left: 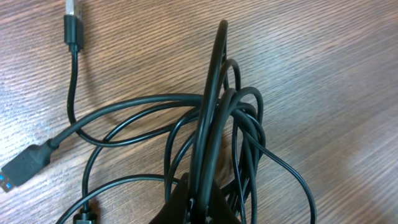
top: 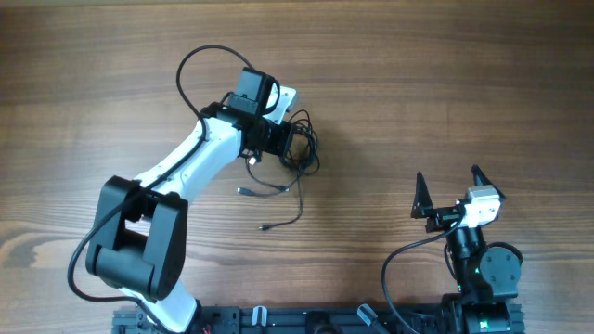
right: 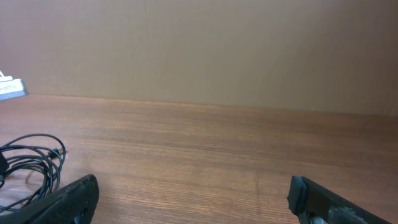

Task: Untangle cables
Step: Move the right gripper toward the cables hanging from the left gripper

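Where the left wrist camera looks down past its own matte black fingers, the left gripper is pressed together on the cables, pinching a smooth, rubbery strand that rises from between the jaws in a tall narrow loop. Just past that pinch the thin round cords cross and overlap in a loose tangle of ovals and arcs, lying on the table, whose brown wood-grain surface is finely ridged. Farther out, one cord ends in a chunky black USB plug with a blue insert, and another runs up to a slim second plug with a silvery metal tip. From overhead, the right gripper sits nearest the robot's base, its two pointed black fingers spread wide with only bare table between them, well apart from the cords. Beyond it, two loose tails curl out from the heap and end in small plug tips. Farther still, the cables bunch into a dark knot at the mouth of the left gripper, which ends a glossy white arm. In the right wrist view, the right gripper shows blunt textured fingers at either side, then smooth grain, then the cables looping at the left edge, and finally a plain beige wall.
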You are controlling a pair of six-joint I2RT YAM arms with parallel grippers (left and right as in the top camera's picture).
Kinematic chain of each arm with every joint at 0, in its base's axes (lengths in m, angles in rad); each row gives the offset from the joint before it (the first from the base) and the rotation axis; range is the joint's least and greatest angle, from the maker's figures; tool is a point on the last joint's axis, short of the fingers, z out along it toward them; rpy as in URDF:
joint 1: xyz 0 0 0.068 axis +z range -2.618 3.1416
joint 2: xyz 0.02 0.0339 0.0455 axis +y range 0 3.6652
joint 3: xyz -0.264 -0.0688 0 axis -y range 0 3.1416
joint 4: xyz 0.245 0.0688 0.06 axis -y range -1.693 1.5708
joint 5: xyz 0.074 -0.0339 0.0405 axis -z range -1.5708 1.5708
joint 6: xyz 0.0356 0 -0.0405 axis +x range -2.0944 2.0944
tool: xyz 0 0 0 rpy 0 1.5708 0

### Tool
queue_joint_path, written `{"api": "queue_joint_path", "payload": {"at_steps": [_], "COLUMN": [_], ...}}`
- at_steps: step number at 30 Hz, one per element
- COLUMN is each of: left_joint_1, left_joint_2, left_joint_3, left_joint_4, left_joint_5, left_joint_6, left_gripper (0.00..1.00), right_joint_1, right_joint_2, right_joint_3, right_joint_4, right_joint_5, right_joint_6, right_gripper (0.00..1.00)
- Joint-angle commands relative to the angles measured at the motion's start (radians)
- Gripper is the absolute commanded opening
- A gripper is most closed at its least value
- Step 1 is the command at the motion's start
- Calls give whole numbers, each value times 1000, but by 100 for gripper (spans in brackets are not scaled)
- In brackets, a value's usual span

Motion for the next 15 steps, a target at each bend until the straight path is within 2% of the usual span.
{"api": "queue_joint_path", "payload": {"at_steps": [1,6,8,9,12,14,15], "left_joint_1": [53,182,251,277,355,383,389], "left_joint_2": [8,8,8,8,8,8,8], "left_joint_3": [3,3,3,3,3,3,3], "left_joint_4": [12,-14,-60,-82,-148,-184,-213], "left_joint_5": [186,401,575,660,878,986,1023], "left_joint_6": [104,130,227,278,424,511,572], "left_gripper": [4,4,4,4,4,4,4], "right_joint_1": [-3,-3,-3,-3,-3,-3,-3], "right_joint_2": [-16,-16,-16,-16,-14,-13,-8], "right_joint_3": [-1,-1,-1,-1,-1,-1,-1], "right_joint_4": [2,5,21,16,15,20,21], "right_joint_5": [13,19,61,34,-122,-206,-222], "right_joint_6": [-5,-12,-85,-64,91,270,426], "right_gripper": [100,100,100,100,100,99,100]}}
